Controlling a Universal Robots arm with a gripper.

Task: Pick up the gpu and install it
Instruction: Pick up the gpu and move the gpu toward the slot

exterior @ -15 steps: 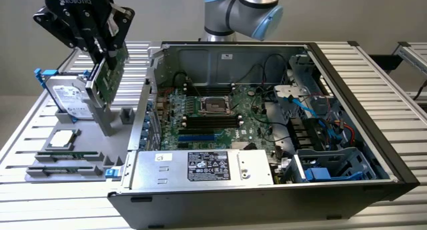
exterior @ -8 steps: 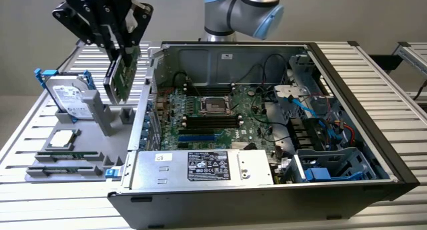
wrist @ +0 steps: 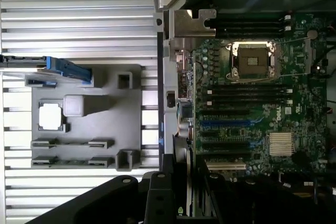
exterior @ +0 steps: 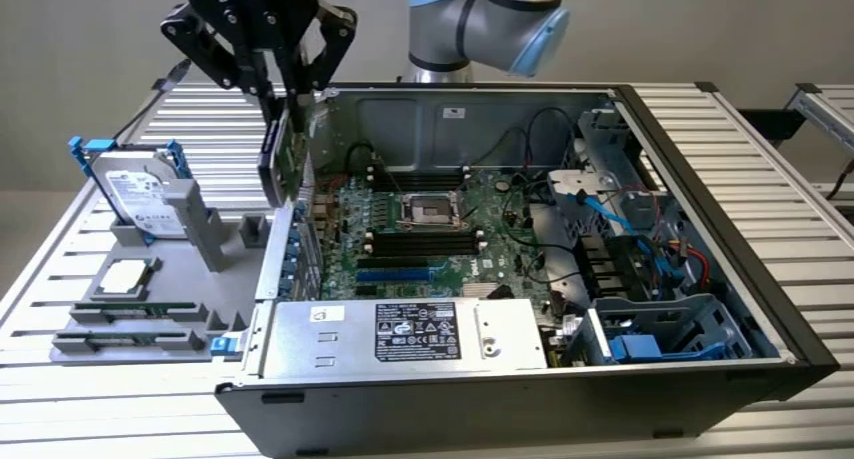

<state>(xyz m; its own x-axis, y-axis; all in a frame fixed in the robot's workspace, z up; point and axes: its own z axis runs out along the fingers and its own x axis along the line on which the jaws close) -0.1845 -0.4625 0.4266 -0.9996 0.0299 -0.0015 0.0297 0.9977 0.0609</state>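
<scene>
My gripper [exterior: 279,97] hangs at the exterior view's upper left, shut on the top edge of the gpu [exterior: 276,159]. The gpu is a flat dark card that hangs upright and edge-on, just above the open computer case's [exterior: 707,169] left wall. Its lower end is level with the wall's top, beside the green motherboard [exterior: 414,229]. In the wrist view the gpu [wrist: 182,166] runs as a thin strip between my black fingers [wrist: 157,192], my gripper [wrist: 182,184] over the case wall, next to the motherboard's [wrist: 252,103] expansion slots [wrist: 226,123].
A grey holder [exterior: 147,319] left of the case carries a silver hard drive in a blue frame [exterior: 134,194], a processor chip [exterior: 127,276] and memory sticks [exterior: 134,309]. The power supply [exterior: 400,334] and cables [exterior: 587,209] fill the case's front and right.
</scene>
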